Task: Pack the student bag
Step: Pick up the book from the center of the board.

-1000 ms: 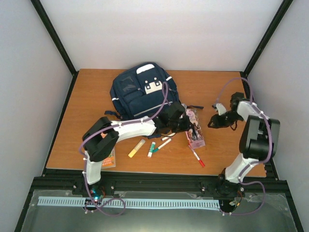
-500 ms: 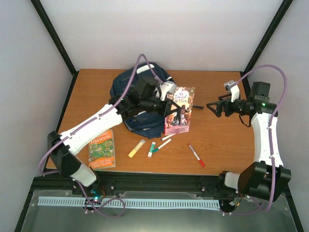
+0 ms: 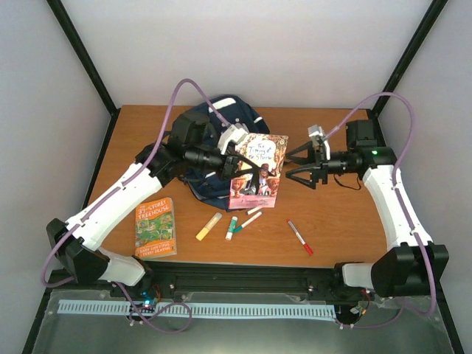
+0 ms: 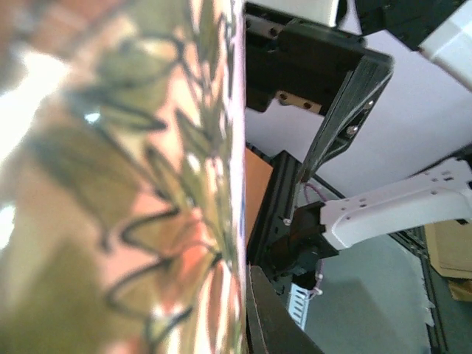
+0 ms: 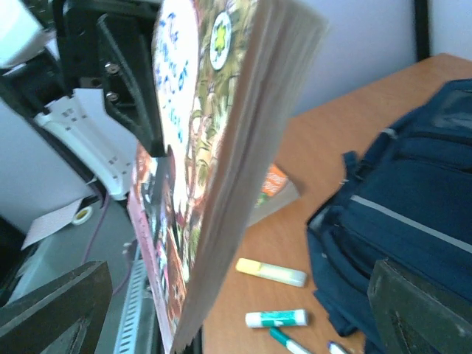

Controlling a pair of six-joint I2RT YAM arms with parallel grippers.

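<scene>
The navy student bag (image 3: 208,122) lies at the back middle of the table and also shows in the right wrist view (image 5: 413,214). My left gripper (image 3: 234,158) is shut on a picture-cover book (image 3: 257,171), holding it upright in the air in front of the bag. That cover fills the left half of the left wrist view (image 4: 110,184), with one dark finger (image 4: 274,318) pressed against it. My right gripper (image 3: 291,167) is open, its jaws wide and facing the book's right edge without touching it. Its wrist view shows the book's page edge (image 5: 221,162) between its fingers (image 5: 51,310).
An orange-covered book (image 3: 155,226) lies at the front left. A yellow highlighter (image 3: 209,226), a green-and-white stick (image 3: 231,228), a marker (image 3: 251,219) and a red pen (image 3: 299,237) lie along the front of the table. Black frame posts stand at the back corners.
My left gripper lifted the picture book off the table and carried it up and left, in front of the bag. My right arm swung left toward the book, and its jaws opened wide.
</scene>
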